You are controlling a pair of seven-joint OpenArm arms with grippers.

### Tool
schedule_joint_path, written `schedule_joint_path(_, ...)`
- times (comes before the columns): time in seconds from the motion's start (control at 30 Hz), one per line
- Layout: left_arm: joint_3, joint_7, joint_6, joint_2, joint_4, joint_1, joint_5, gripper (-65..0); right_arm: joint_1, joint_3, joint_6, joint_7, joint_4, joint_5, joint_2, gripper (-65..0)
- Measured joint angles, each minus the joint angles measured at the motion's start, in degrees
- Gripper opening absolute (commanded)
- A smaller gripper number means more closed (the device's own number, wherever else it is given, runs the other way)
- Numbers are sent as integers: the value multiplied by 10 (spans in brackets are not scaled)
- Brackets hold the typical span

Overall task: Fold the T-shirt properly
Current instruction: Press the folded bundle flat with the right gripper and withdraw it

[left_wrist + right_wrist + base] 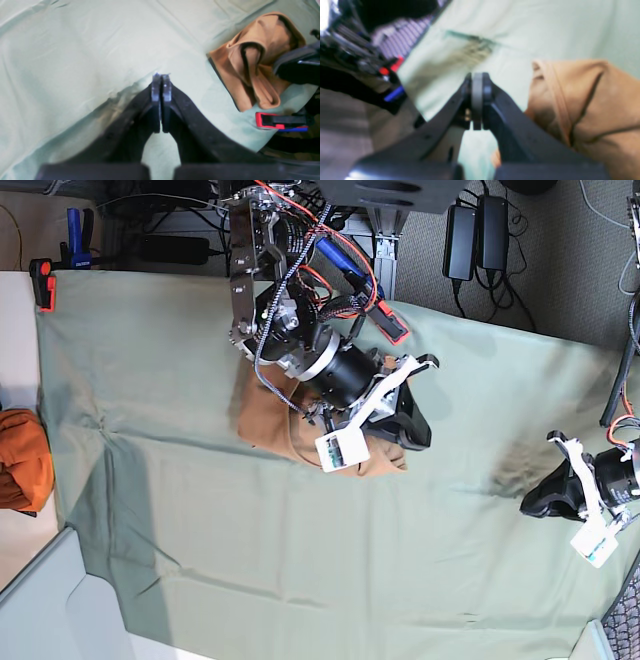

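Observation:
The T-shirt (268,422) is a light tan bundle, folded small, lying on the green sheet (200,530) under my right arm. In the right wrist view the T-shirt (590,100) lies just right of my right gripper (477,75), whose pads are pressed together with no cloth between them. In the base view the right gripper (412,430) hangs over the shirt's right edge. My left gripper (161,76) is shut and empty above bare sheet, far from the T-shirt (252,62). The base view puts the left gripper (530,505) near the table's right edge.
A brighter orange cloth bundle (22,460) sits off the sheet at the left edge. A red clamp (43,280) and a blue one (73,230) hold the far left corner. Another red clamp (268,120) shows near the shirt. Cables and power bricks (478,225) lie beyond the table.

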Motion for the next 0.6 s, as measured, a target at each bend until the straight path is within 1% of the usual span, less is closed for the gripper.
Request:
schedule_joint_path(0.13, 0, 0, 0, 0, 0, 0, 0, -650, 1, 0, 0, 0, 0, 2, 0, -650)
schedule_joint_path(0.23, 0, -13, 0, 0, 0, 0, 0, -650, 1, -1, 0, 0, 0, 1, 0, -650)
schedule_joint_path(0.37, 0, -14, 0, 0, 0, 0, 12, -650, 1, -1, 0, 0, 0, -22, 6, -650)
schedule_joint_path(0.43, 0, -14, 0, 0, 0, 0, 43, -650, 1, -1, 0, 0, 0, -36, 19, -650)
schedule_joint_path(0.5, 0, -14, 0, 0, 0, 4, 67, -650, 1, 1, 0, 0, 0, -38, 41, -650)
schedule_joint_path(0.6, 0, -15, 0, -14, 0, 31, 68, -650, 1, 17, 0, -1, 0, -43, 71, -650)
